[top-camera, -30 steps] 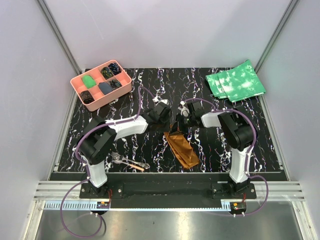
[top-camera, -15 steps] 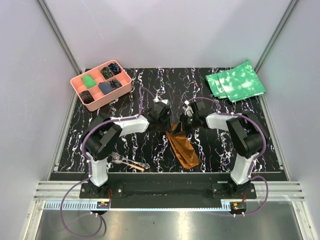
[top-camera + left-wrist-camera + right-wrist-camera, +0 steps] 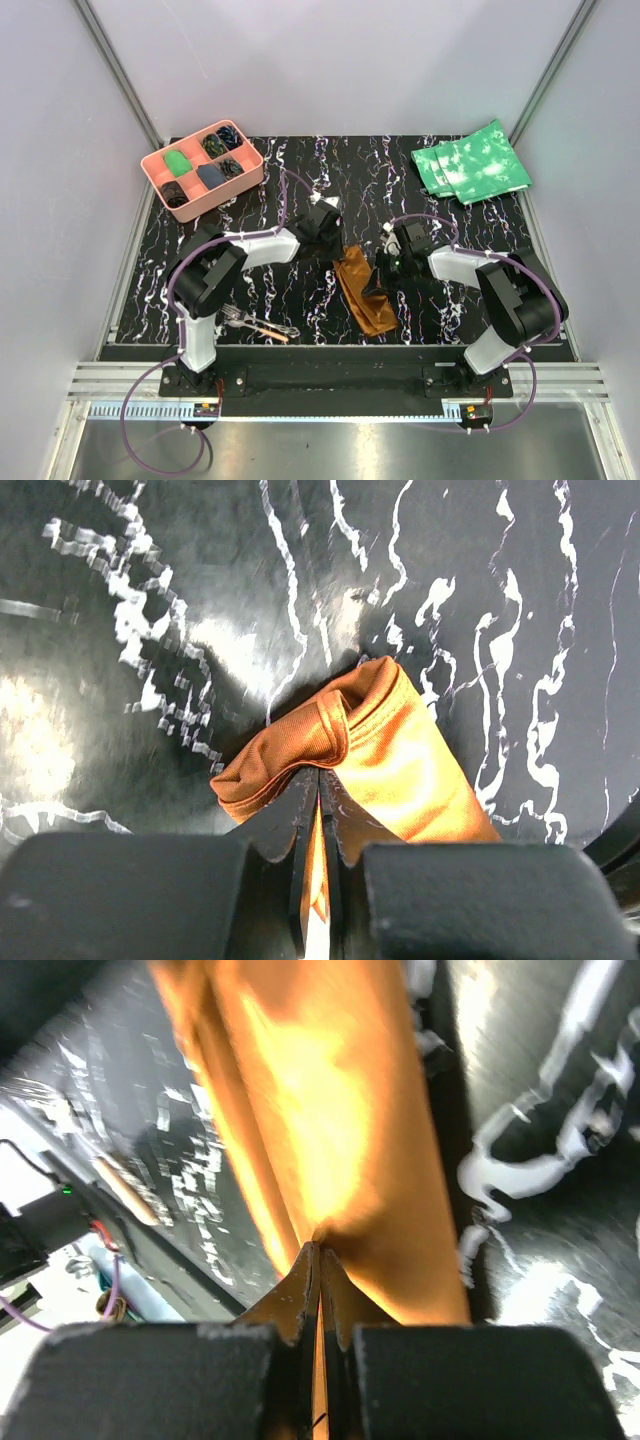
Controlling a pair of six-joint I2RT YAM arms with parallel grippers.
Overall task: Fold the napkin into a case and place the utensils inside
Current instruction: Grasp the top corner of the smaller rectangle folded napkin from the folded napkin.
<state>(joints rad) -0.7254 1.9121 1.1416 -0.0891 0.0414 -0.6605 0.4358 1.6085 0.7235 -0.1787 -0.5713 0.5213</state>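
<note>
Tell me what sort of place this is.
Likely a lab robot test booth: a left arm and right arm bolted to a metal rail, handling a napkin, with bare white walls and a pink tray of props.

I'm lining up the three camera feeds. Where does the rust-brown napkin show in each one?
Top external: napkin near the table's centre, a narrow slanted strip between the two arms.
Left wrist: napkin at lower centre, its bunched end pinched by the left gripper.
Right wrist: napkin fills the upper centre, with the shut right gripper sliding along on top of it.
Shared landmark: the black, white-veined tabletop.
</note>
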